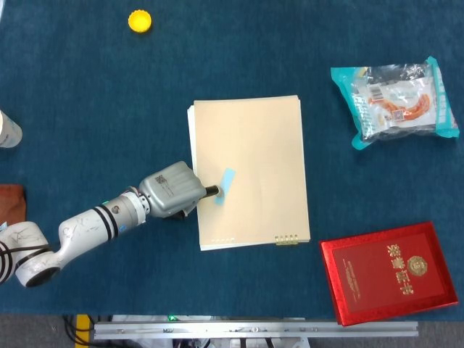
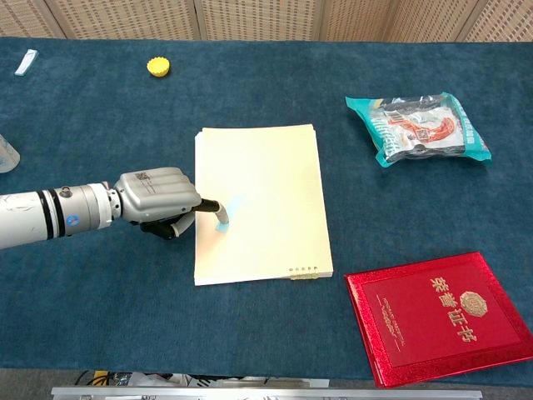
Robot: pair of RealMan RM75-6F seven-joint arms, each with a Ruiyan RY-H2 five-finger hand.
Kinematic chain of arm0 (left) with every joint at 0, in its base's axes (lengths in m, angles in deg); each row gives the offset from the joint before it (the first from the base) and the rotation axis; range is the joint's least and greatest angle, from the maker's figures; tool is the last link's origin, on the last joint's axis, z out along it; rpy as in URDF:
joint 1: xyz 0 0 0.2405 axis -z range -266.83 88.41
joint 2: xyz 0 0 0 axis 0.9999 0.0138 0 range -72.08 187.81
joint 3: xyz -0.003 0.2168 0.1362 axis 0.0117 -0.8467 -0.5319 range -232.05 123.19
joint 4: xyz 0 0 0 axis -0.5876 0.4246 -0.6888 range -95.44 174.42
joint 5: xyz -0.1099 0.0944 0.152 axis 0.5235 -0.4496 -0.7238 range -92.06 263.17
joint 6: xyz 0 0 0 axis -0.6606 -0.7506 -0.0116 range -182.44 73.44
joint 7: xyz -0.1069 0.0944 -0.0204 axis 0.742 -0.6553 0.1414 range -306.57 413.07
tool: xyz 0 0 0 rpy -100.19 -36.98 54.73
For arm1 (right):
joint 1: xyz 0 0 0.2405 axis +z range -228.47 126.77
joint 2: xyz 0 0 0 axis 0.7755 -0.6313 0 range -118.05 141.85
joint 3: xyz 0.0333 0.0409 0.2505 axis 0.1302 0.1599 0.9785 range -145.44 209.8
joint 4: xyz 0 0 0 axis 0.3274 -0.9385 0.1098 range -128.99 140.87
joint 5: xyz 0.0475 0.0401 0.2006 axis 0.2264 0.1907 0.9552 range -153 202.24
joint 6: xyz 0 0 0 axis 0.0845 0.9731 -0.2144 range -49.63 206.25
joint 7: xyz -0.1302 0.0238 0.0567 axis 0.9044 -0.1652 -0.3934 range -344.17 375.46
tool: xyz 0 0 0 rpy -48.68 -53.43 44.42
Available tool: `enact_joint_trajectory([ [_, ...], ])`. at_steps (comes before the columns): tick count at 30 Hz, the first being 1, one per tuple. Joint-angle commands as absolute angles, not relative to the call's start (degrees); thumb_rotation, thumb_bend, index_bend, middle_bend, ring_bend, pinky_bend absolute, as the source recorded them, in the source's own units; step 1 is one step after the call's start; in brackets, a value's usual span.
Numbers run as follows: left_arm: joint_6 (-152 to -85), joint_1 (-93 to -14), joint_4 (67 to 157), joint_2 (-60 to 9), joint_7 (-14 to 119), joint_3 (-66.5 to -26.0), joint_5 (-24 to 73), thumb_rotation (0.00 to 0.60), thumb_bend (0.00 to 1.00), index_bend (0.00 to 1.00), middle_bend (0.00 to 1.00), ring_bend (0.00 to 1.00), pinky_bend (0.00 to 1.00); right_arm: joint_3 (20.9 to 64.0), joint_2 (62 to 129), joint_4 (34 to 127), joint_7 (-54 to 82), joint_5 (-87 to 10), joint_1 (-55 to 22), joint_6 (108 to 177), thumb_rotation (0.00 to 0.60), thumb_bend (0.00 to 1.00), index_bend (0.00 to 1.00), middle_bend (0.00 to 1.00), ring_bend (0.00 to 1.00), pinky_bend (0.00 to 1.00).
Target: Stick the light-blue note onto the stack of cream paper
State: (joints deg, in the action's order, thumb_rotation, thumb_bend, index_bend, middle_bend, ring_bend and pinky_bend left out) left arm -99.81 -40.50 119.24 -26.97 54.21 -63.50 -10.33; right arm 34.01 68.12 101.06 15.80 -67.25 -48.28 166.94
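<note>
The left hand (image 1: 172,193) is reaching in over the left edge of the stack of cream paper (image 1: 250,145), which is lying flat on the blue bench (image 1: 94,94). Its fingers (image 2: 210,205) are curled together, with one dark tip sticking out and touching the lower end of the light-blue note (image 1: 225,185). The note is lying nearly flat on the left part of the paper, tilted a little (in the chest view it looks very pale and thin). I cannot tell if the fingers are pinching the note or just pressing it down.

The right hand is not showing in either view.

A snack bag (image 1: 395,99) is sitting to the right of the paper, well apart from it. A red book (image 1: 389,271) is lying near the paper's lower right corner. A yellow bottle cap (image 1: 140,21) is resting far up and left of the paper.
</note>
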Motion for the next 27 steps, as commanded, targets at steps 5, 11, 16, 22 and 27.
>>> enact_joint_trajectory([
  [5,-100.58,-40.53,120.46,-26.49,54.01,-63.45,-10.87,0.6,0.84,0.22,0.81,0.85,0.83,33.99,68.26,100.86,15.66,-67.3,-48.2,166.77,0.6,0.01,0.05,0.15,0.0,0.0],
  [11,-99.59,-40.51,120.1,-26.87,53.29,-63.51,-10.26,0.6,0.84,0.22,0.81,0.85,0.83,34.0,68.18,100.67,15.37,-67.18,-48.38,166.98,0.6,0.01,0.05,0.15,0.0,0.0],
  [16,-99.46,-40.7,120.17,-26.69,52.89,-63.5,-9.85,0.6,0.84,0.22,0.81,0.85,0.83,34.0,68.19,100.54,15.12,-67.27,-48.44,167.13,0.6,0.01,0.05,0.15,0.0,0.0],
  [22,-100.67,-41.06,121.45,-25.1,53.02,-63.6,-10.17,0.6,0.84,0.22,0.81,0.85,0.83,34.02,68.33,100.46,15.03,-67.53,-48.25,167.0,0.6,0.01,0.05,0.15,0.0,0.0],
  [27,-100.76,-41.36,122.02,-24.38,52.69,-64.3,-10.62,0.6,0.84,0.22,0.81,0.85,0.83,34.03,68.48,100.37,14.99,-67.62,-48.19,166.98,0.6,0.01,0.05,0.15,0.0,0.0],
])
